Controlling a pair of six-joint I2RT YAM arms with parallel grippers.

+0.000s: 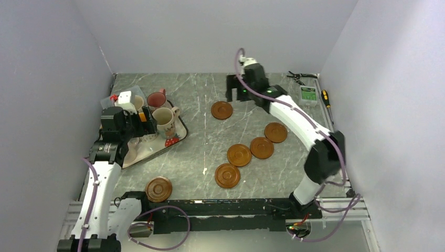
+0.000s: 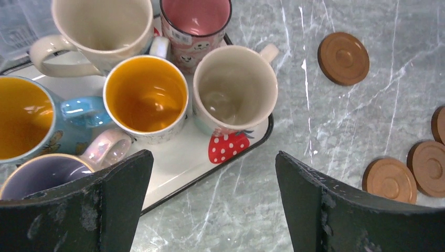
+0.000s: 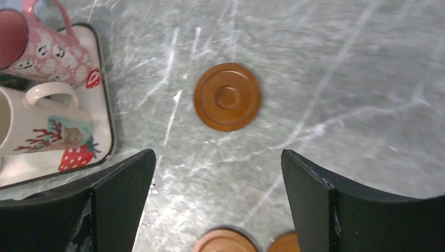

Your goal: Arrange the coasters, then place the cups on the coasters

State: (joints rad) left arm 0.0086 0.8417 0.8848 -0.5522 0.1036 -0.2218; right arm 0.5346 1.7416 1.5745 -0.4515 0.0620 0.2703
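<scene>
White enamel with a strawberry print, the tray (image 2: 176, 165) sits at the left of the surface (image 1: 194, 89) and holds all six mugs upright. They are a blue mug (image 2: 23, 118), a lavender-lined mug (image 2: 44, 176), a large cream mug (image 2: 102, 23), an orange-lined mug (image 2: 146, 94), a pink mug (image 2: 195, 21) and a coral-print mug (image 2: 235, 86) by the tray's right corner. My left pincer (image 2: 212, 155) hangs above the tray's near rim, jaws wide and empty, with the coral-print mug just ahead of it. A lone coaster (image 1: 159, 189) lies near the left arm's base, and four coasters (image 1: 239, 155) curve across the middle. My right pincer (image 3: 216, 155) is spread wide over the surface, gripping nothing. The far coaster (image 3: 227, 97) lies flat just ahead of it, apart from both fingers. Pliers (image 1: 302, 76) and a screwdriver (image 1: 326, 97) lie at the far right edge.
</scene>
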